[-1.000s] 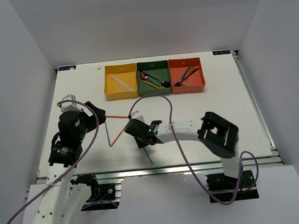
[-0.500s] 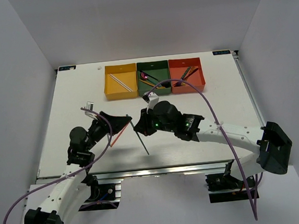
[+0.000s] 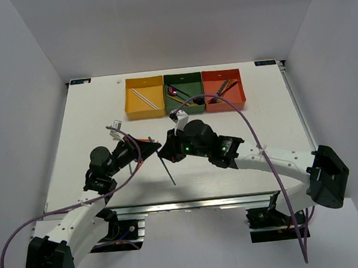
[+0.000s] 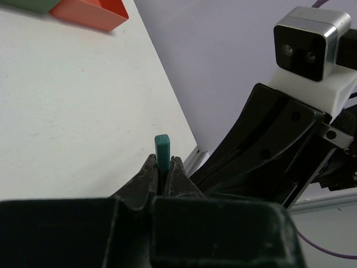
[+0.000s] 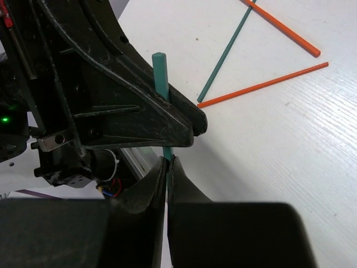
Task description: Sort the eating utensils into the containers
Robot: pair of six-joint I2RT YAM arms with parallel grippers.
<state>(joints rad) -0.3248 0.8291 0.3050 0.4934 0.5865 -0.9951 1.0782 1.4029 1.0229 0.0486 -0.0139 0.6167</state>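
We see the slim grey-green chopstick [image 3: 168,171] pinched by both tools over the white table [image 3: 90,117], its long axis slanting from their meeting point towards the near edge; the left tool [image 4: 162,167] is clamped just below its squared tip; the right tool [image 5: 167,163] is closed on the same shaft. Black fingers hide its middle; whether its low end touches the table we cannot tell. A second grey-green chopstick [image 5: 226,56] and two orange-red chopsticks [image 5: 262,85] lie flat; the yellow-orange tray [image 3: 146,115], dark green tray [image 3: 186,111] and red-orange tray [image 3: 225,107] line the far side, between plain pale walls [image 3: 23,72].
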